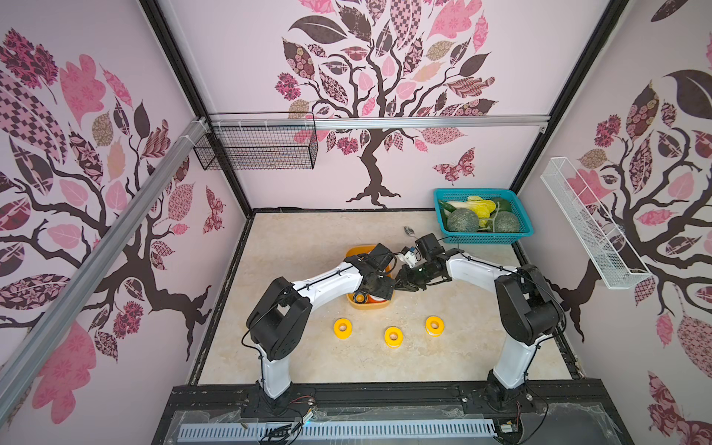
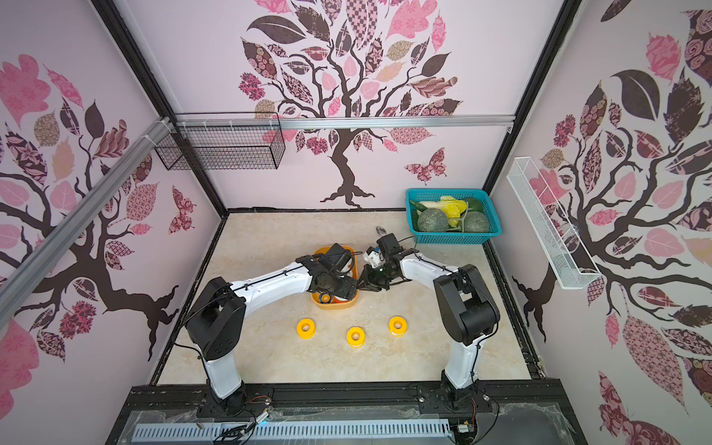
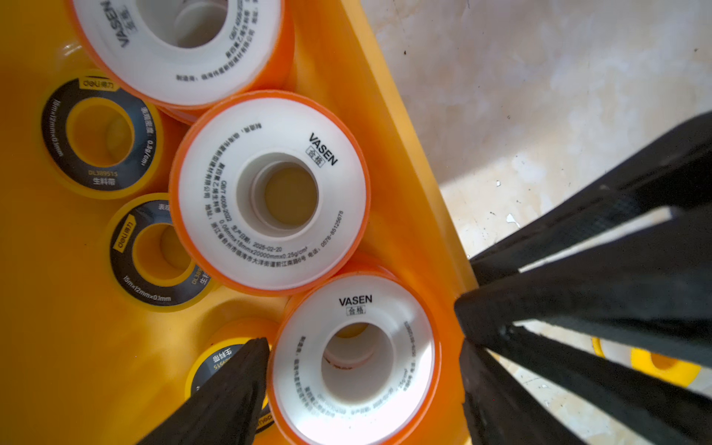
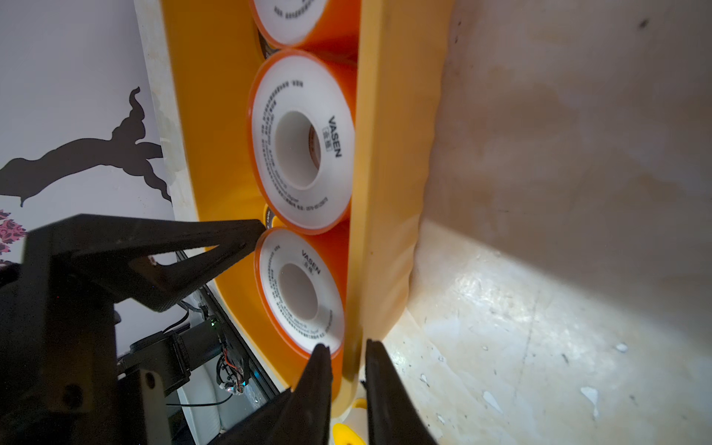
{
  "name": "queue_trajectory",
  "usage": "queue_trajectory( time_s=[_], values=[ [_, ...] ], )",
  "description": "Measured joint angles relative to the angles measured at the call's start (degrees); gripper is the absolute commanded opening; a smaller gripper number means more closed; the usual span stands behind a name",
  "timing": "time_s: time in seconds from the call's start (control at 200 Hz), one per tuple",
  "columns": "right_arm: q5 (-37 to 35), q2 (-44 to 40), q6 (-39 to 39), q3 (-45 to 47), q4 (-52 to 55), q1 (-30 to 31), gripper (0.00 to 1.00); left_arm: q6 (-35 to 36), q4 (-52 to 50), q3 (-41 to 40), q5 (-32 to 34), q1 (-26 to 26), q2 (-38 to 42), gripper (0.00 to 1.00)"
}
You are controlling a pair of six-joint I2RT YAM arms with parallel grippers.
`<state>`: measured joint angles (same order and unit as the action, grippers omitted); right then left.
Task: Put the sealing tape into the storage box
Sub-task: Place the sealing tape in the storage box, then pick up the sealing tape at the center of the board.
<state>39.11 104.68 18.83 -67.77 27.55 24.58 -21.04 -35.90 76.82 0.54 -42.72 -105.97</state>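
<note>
The left gripper [image 3: 362, 346] is hovering over the near end of the storage box [image 3: 385, 154], a shallow yellow-orange plastic tub with rounded corners. Its black jaws are standing wide apart, gripping nothing. An orange sealing tape roll [image 3: 354, 389] with a white labelled face is lying flat between them. One fingertip [image 3: 246, 370] is sitting inside the tub just beside that roll's rim. The right gripper [image 4: 346, 348] is pinching the tub's right-hand long wall close by, one jaw inside and one outside, clamped on the rim.

A second orange white-faced roll [image 3: 208, 173] is lying just beside the first along the same wall, and a third orange roll [image 3: 162, 73] is lying beyond it. Away from that wall, two black sealing tape rolls with yellow rings [image 3: 54, 127] [image 3: 123, 277] are resting flat on the tub's floor. Another black roll [image 3: 219, 356] is showing partly under the fingertip.

In both top views, three all-yellow rolls [image 1: 342, 328] [image 1: 393, 336] [image 1: 435, 325] are lying apart in a loose row on the beige marble-look tabletop [image 1: 308, 250], in front of the tub. A teal perforated basket [image 1: 483, 235] holding melons and greens is sitting in the far right corner. A black wire basket [image 1: 256, 150] is hanging on the back rail, and a white mesh basket [image 1: 589, 227] is hanging on the right wall.
</note>
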Motion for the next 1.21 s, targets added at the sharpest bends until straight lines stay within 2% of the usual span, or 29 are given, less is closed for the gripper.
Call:
queue_trajectory(
  time_s=[0.085,0.28,0.46,0.665,0.875,1.065,1.206],
  values=[
    [-0.17,0.0,0.0,0.0,0.09,0.0,0.21,0.0,0.13,0.0,-0.04,0.0,0.0,0.83],
    [-0.68,0.0,0.0,0.0,0.28,0.0,0.23,0.0,0.2,0.0,0.0,0.0,0.07,0.91],
    [-1.38,0.0,0.0,-0.02,0.33,0.0,0.31,0.09,-0.24,0.0,0.07,0.0,2.08,0.92],
    [-3.41,-0.92,-0.17,-0.02,1.62,0.0,0.4,0.09,-0.7,0.0,0.74,0.0,8.41,0.92],
    [-7.69,-6.82,-1.2,-0.02,4.04,0.0,0.47,0.04,-1.01,0.0,2.69,0.52,16.79,0.92],
    [-13.16,-11.13,-3.04,0.02,7.43,0.0,0.51,-0.15,-1.29,-2.73,1.73,4.52,23.15,0.92],
    [-17.62,-14.86,-4.04,1.22,10.21,0.0,0.52,-1.09,-1.57,-7.52,-2.32,11.47,27.76,0.92]
  ],
)
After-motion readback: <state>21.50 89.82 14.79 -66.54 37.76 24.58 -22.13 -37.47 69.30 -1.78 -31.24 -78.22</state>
